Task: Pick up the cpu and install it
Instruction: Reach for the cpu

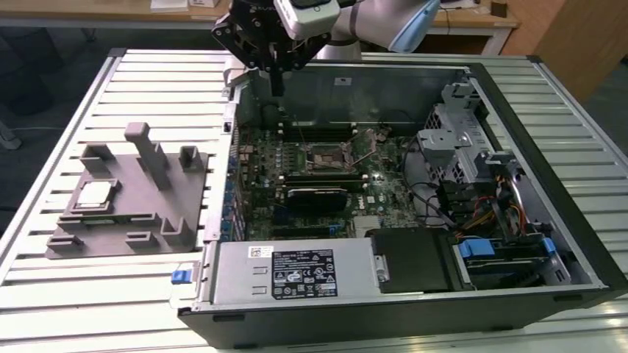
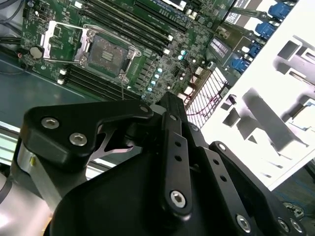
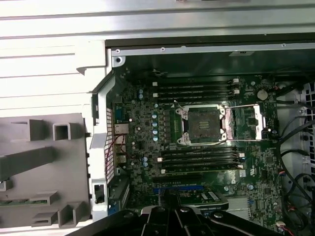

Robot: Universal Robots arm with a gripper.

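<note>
Evidently nothing gripped: gripper (image 1: pixel 278 90) jaws pressed together, empty, held above computer case (image 1: pixel 393 77) motherboard. Cpu (image 1: pixel 95 195) seated in grey tray (image 1: pixel 147 220) recess, well apart from jaws, kept flat for pickup. Socket (image 3: pixel 203 125) below jaws, frame flipped open to receive chip.

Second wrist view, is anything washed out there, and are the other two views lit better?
In the second wrist view the grey tray is blown out nearly white, while the motherboard stays readable; in the exterior view the cpu is evenly lit; in the first wrist view the socket is well lit.
</note>
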